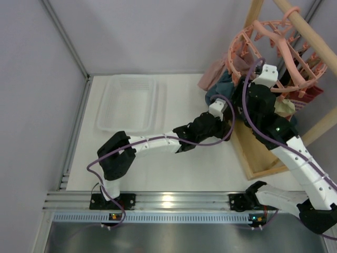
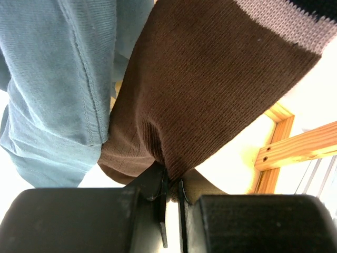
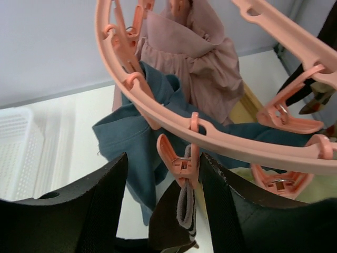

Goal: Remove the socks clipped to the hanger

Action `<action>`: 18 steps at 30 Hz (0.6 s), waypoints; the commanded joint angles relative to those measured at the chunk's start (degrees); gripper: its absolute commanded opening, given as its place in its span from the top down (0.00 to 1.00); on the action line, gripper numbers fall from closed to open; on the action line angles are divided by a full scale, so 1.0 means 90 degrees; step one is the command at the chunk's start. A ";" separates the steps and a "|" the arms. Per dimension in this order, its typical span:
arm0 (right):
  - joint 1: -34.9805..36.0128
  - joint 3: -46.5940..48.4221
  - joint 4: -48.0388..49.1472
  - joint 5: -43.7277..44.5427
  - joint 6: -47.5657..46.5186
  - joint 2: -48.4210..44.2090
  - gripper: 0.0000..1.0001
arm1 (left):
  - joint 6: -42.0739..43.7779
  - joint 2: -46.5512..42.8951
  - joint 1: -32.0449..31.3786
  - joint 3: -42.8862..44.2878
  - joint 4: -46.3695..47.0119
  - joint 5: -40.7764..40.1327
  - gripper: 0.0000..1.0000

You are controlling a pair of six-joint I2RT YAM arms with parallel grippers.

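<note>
Your left end effector (image 2: pixel 171 211) is pinching the brown sock (image 2: pixel 210 89) at its lower edge, beside the teal cloth (image 2: pixel 52 79). Your right end effector (image 3: pixel 163 200) is straddling, spread, a clip (image 3: pixel 181 163) on the pink hanger (image 3: pixel 247 147).

A clear rectangular plastic bin (image 1: pixel 105 113) sits on the white tabletop (image 1: pixel 184 168) toward its far left corner. A light wooden pole frame (image 1: pixel 310 34) stands along the right edge, and the salmon-pink round plastic hanger (image 3: pixel 247 145) hangs from its pole over the far right corner. Under the hanger's ring, a dusty-pink fabric garment (image 3: pixel 205 63) hangs on the far side of a teal-blue cloth (image 2: pixel 58 79). A dark brown knitted sock (image 2: pixel 210 89) hangs from a salmon-pink plastic clip (image 3: pixel 181 166) beside the cloth, touching it. The right gripper (image 3: pixel 164 158) straddles that clip. Lower down, the left gripper (image 2: pixel 171 184) has the sock's lower edge between its fingers.
</note>
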 commanded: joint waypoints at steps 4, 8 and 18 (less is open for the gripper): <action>0.0145 0.0120 0.0569 0.0980 -0.0206 0.0084 0.45 | -0.0067 -0.0446 -0.0021 -0.0131 0.0274 0.0081 1.00; 0.0126 0.0003 0.0637 0.1059 -0.0167 0.0075 0.46 | -0.0038 -0.0514 -0.0021 -0.0199 0.0274 0.0052 1.00; 0.0038 -0.0027 0.0979 0.0951 -0.0323 0.0299 0.59 | -0.0038 -0.0534 -0.0021 -0.0229 0.0274 0.0061 1.00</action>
